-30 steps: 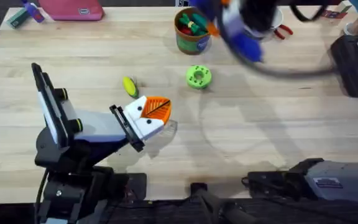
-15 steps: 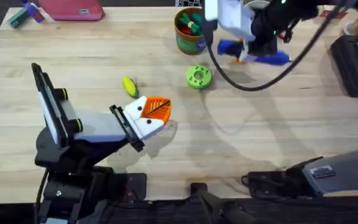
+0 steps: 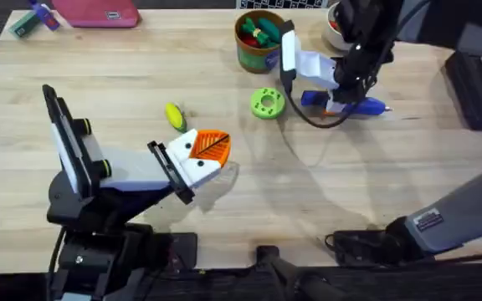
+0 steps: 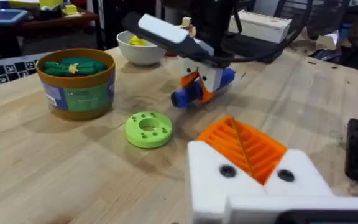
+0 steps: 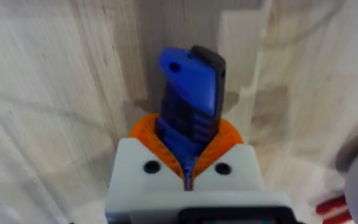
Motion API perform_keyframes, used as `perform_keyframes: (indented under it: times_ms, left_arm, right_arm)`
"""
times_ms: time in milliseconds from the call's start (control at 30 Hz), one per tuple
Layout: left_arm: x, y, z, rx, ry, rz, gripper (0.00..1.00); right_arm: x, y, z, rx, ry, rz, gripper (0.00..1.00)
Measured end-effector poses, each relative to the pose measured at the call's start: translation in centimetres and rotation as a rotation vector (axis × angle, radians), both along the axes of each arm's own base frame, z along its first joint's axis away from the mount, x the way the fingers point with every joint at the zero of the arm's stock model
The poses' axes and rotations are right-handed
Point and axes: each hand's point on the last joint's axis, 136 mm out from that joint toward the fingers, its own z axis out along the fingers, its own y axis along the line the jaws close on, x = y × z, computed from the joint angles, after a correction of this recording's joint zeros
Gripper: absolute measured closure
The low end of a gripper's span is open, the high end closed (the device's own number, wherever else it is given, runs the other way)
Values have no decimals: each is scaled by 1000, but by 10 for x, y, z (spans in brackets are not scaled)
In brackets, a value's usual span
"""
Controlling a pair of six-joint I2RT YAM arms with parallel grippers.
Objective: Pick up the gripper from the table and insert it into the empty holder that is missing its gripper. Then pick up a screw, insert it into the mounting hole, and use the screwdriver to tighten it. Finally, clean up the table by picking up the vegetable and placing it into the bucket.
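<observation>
My right gripper (image 3: 339, 99) is shut on the blue screwdriver (image 3: 365, 106), which lies level, low over the table (image 3: 375, 184), right of the green disc. In the right wrist view the orange pads (image 5: 146, 134) squeeze the screwdriver (image 5: 191, 93). The left wrist view has it (image 4: 180, 96) beyond the disc. My left gripper (image 3: 212, 150) rests mid-left, its orange pads pressed together, shut on nothing. The yellow-and-green vegetable (image 3: 175, 115) lies just beyond it. The green bucket (image 3: 259, 42) stands at the back with toys inside. The loose gripper, empty holder and screw are out of view.
A flat green disc with holes (image 3: 266, 103) lies between the bucket and the screwdriver. A white bowl (image 4: 140, 46) sits at the back right, behind my right arm. A pink case (image 3: 99, 12) is at the far left edge. Dark equipment (image 3: 479, 84) stands on the right.
My right arm has come down and toward me from beside the bucket, carrying the screwdriver to table height right of the green disc. The left arm has not moved.
</observation>
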Motion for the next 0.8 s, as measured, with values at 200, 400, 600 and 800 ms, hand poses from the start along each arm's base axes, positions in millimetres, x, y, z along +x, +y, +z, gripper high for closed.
perform_keyframes:
  times_ms: [200,400,600,800]
  left_arm:
    - [0,0,0,0,0,0,983]
    - [0,0,0,2,-3,0,459]
    - [0,0,0,2,-3,0,16]
    - [0,0,0,2,-3,3,14]
  right_arm:
    - [3,-1,-10,-10,11,8,383]
    - [3,-1,-7,-12,5,11,12]
    - [-9,9,9,-11,1,36,11]
    - [-8,41,72,56,-194,49,10]
